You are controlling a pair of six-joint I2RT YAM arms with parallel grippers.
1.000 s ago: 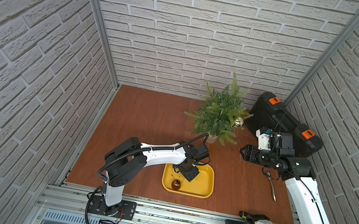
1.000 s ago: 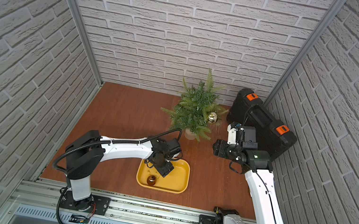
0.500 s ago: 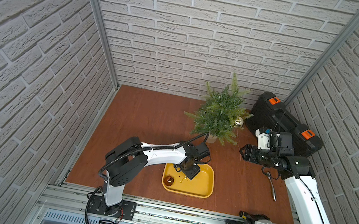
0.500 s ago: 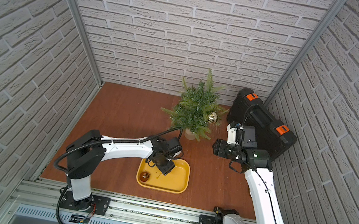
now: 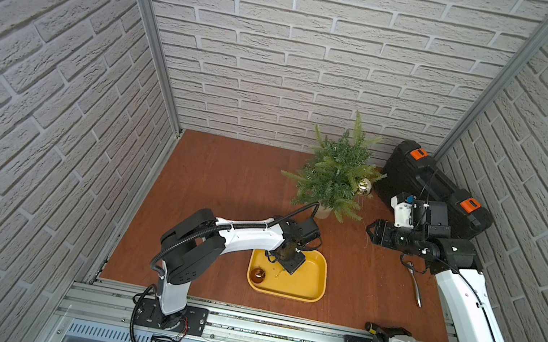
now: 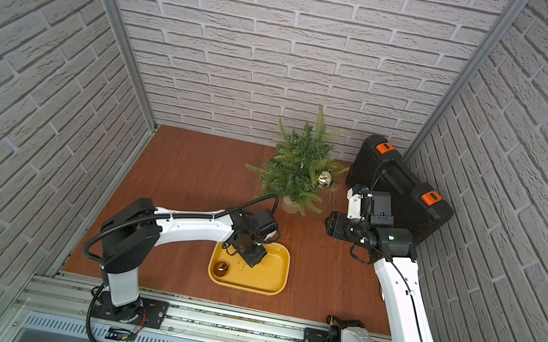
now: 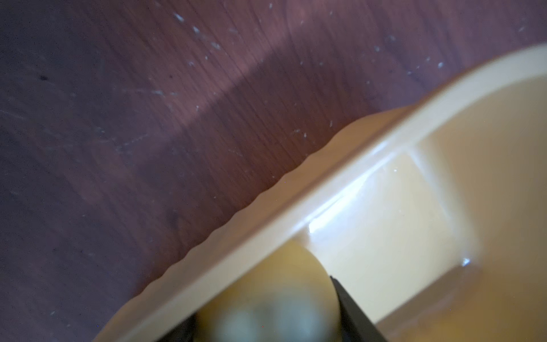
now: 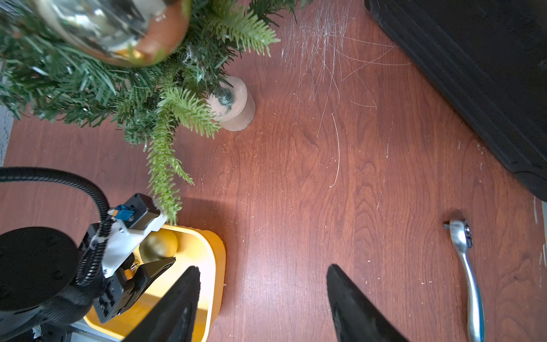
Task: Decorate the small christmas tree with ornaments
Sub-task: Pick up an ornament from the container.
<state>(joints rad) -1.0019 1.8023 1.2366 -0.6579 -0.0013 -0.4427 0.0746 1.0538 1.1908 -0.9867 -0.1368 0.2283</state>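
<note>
The small christmas tree [image 5: 336, 175] [image 6: 297, 172] stands in its pale pot [image 8: 236, 109] at the back. One of the ornaments, a shiny pale-gold ball [image 5: 364, 186] [image 6: 324, 179] [image 8: 112, 26], hangs on its right side. My left gripper [image 5: 287, 258] [image 6: 250, 251] [image 7: 266, 311] reaches down into the yellow tray [image 5: 315, 282] [image 6: 275, 275] and is shut on a matte gold ball [image 7: 275, 281] [image 8: 159, 244] by the tray's back wall. A glossy amber ball [image 5: 257, 275] [image 6: 220, 268] lies in the tray's left corner. My right gripper [image 5: 370, 231] [image 6: 328, 223] [image 8: 263, 268] hovers open and empty, right of the tree.
A black tool case [image 5: 430, 184] [image 6: 399, 186] [image 8: 473, 74] with orange latches leans in the back right corner. A metal ratchet handle [image 5: 414, 284] [image 8: 467, 266] lies on the wooden table under the right arm. Brick walls enclose three sides.
The left gripper's jaws have closed on the matte gold ball in the tray. The amber ball has rolled a little leftward. The right arm has barely moved.
</note>
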